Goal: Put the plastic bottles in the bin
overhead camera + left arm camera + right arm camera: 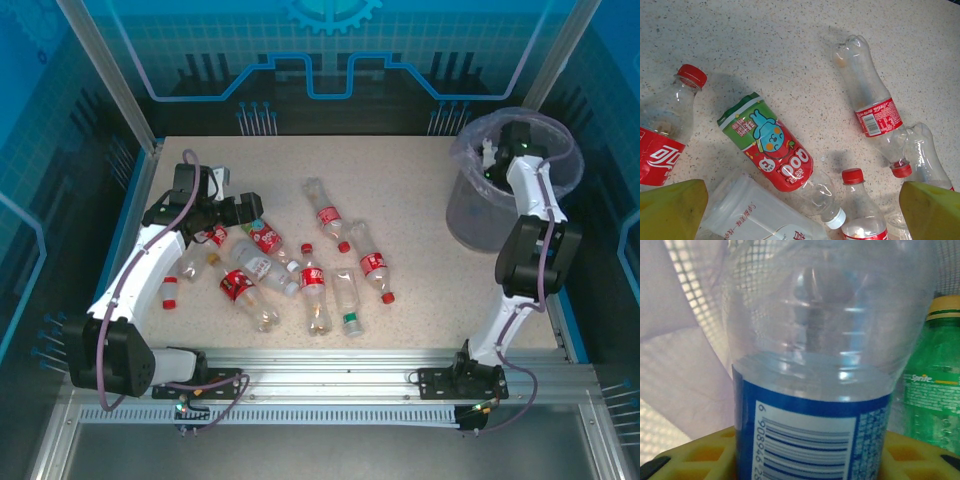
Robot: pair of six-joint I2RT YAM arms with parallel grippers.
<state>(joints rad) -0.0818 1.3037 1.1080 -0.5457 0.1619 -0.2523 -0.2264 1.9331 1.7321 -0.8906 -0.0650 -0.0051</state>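
Our right gripper (498, 152) reaches into the bin (468, 215) and pinches a blue-label bottle (810, 390) across its label. A green Sprite bottle (932, 390) is just beside it in there. Our left gripper (801, 215) hangs with fingers spread over the other plastic bottles (300, 270), which lie scattered on the table (430, 180). We judge them empty, so very light, thin-walled and slippery (they may dent or roll away). The best hold seems to be across the labelled middle, for example on the cartoon-label bottle (771, 150).
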